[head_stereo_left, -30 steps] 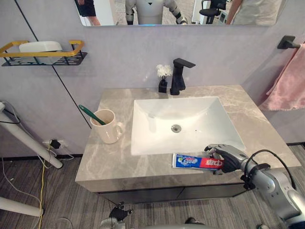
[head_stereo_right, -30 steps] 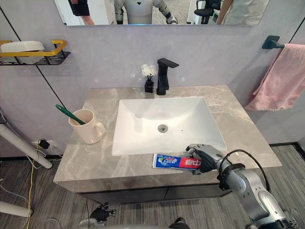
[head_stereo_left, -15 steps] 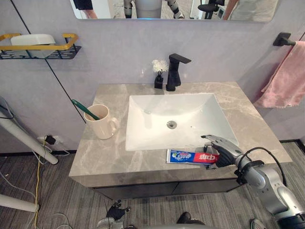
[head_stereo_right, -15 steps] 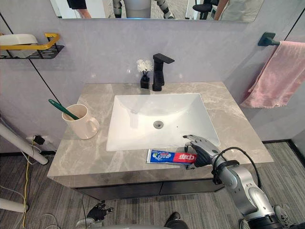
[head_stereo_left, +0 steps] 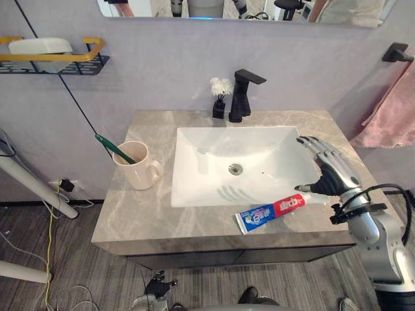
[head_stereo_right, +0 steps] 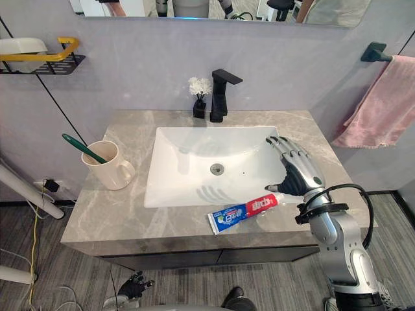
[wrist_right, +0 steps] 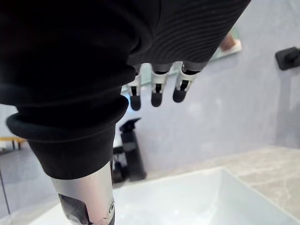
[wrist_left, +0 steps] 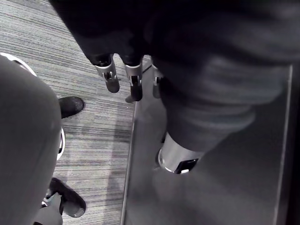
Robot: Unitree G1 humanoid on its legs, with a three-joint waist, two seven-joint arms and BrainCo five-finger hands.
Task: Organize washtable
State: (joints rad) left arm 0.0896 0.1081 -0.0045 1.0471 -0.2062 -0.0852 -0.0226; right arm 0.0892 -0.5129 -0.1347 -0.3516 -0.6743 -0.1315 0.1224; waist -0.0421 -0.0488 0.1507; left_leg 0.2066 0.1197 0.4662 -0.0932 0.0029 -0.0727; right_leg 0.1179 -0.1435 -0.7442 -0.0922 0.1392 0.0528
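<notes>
One cream ceramic mug point(head_stereo_left: 141, 175) holding a green toothbrush point(head_stereo_left: 119, 149) stands far left of my right hand point(head_stereo_left: 329, 173), likely the tidy spot. The blue-and-red toothpaste tube point(head_stereo_left: 271, 212) lies flat on the grey marble counter point(head_stereo_left: 149, 217), just beside my thumb. My fingers are spread, gripping nothing.

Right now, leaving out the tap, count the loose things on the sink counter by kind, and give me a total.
toothpaste tube: 1
mug: 1
toothbrush, standing in the mug: 1
flower vase: 1
Total: 4
</notes>
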